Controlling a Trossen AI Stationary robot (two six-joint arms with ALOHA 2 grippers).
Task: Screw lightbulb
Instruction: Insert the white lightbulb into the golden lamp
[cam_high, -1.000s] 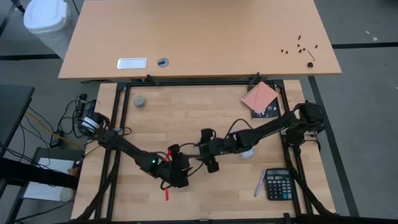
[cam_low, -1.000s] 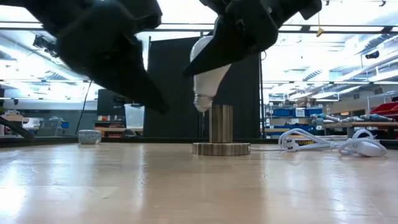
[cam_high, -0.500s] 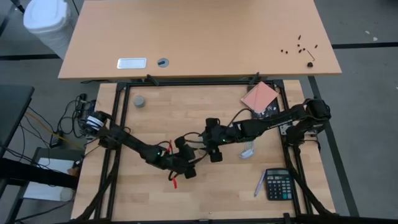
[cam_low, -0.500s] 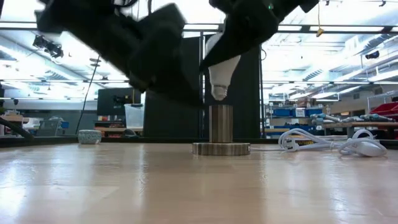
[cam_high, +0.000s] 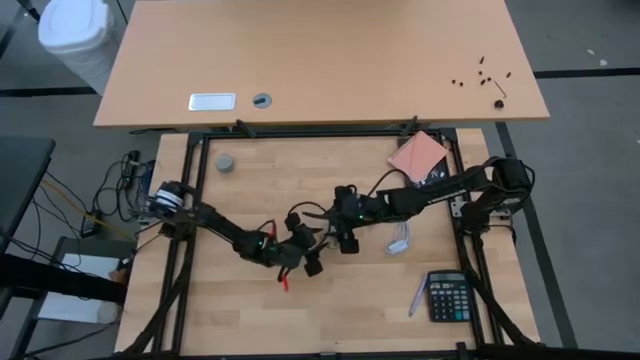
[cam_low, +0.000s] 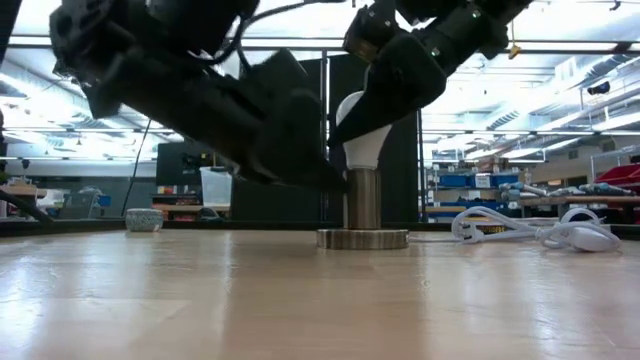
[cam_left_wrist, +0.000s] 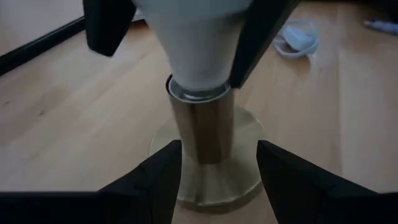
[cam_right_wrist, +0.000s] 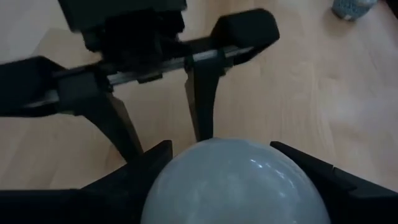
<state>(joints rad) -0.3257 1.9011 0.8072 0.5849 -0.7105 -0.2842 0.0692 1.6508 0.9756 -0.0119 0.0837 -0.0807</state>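
Observation:
The white lightbulb (cam_low: 362, 132) stands upright with its screw base (cam_left_wrist: 196, 93) in the mouth of the metal socket post (cam_low: 362, 198). The post rises from a round disc (cam_low: 362, 239) resting flat on the table. My right gripper (cam_right_wrist: 236, 163) is shut on the bulb's head from above and the right. My left gripper (cam_left_wrist: 217, 155) is open and low. Its fingers stand on either side of the socket post with gaps showing, touching nothing that I can see. In the high view the two grippers meet at the table's middle (cam_high: 325, 232). My right gripper pinches the bulb's rounded head (cam_right_wrist: 186, 186) between its two fingers, one on each side (cam_left_wrist: 249, 37). The fingers slant down from the table's right side. The bulb stands upright, its screw base in the top of the socket.
The socket's white cord (cam_high: 400, 240) lies right of the grippers. A calculator (cam_high: 448, 297) and a pen (cam_high: 415, 297) lie at the near right, a pink pad (cam_high: 418, 155) at the far right, and a grey cap (cam_high: 225, 162) at the far left. A red piece (cam_high: 285, 283) hangs by my left arm.
My right gripper has carried the bulb toward the far edge and down, turning it from tilted to upright, onto the socket's top. My left gripper has gone toward the table's right and far edges to the socket, its open fingers now on either side of the post.

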